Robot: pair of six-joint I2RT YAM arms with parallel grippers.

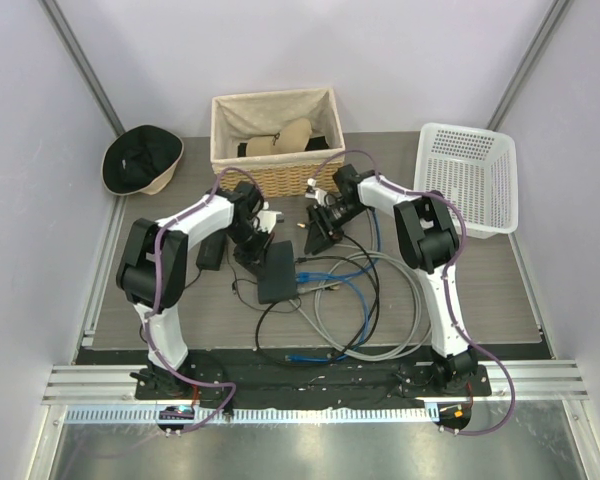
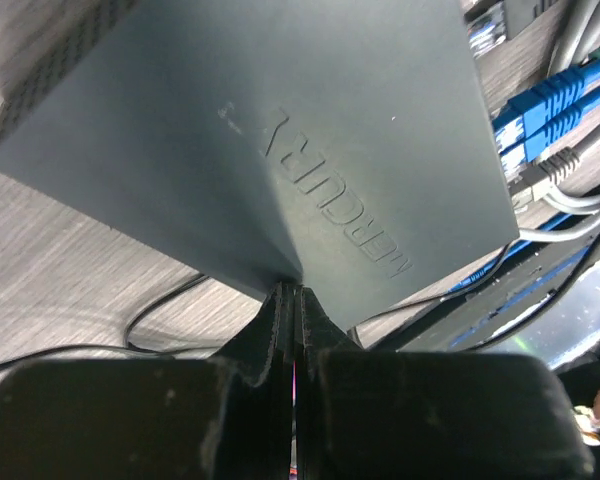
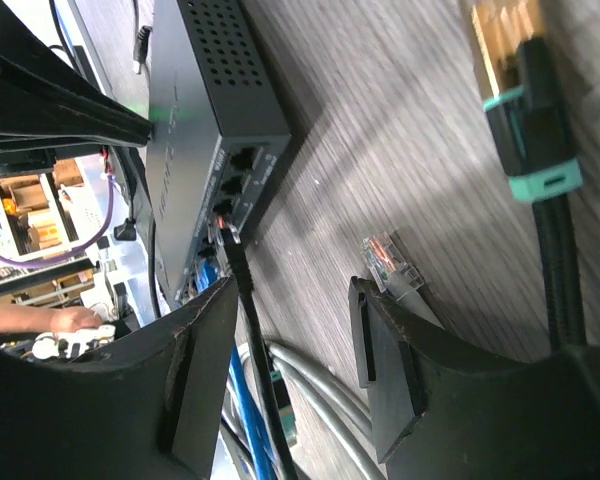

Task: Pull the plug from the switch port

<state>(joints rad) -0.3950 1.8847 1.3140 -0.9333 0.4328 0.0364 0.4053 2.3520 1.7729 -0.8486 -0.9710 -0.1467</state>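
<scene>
The switch is a flat matte black box lying between the arms, with raised lettering on its top. Its port row faces my right gripper. A black plug on a thin black cable sits at one port, and blue plugs and a grey plug are in others. My right gripper is open just short of the ports, with the black cable passing between its fingers, close to the left one. My left gripper is shut, its tips touching the switch's near edge and holding nothing.
A loose grey cable with a clear plug lies by my right finger, next to a black cable with a teal-banded connector. Cables tangle to the right of the switch. A power brick, wicker basket, white basket and hat surround it.
</scene>
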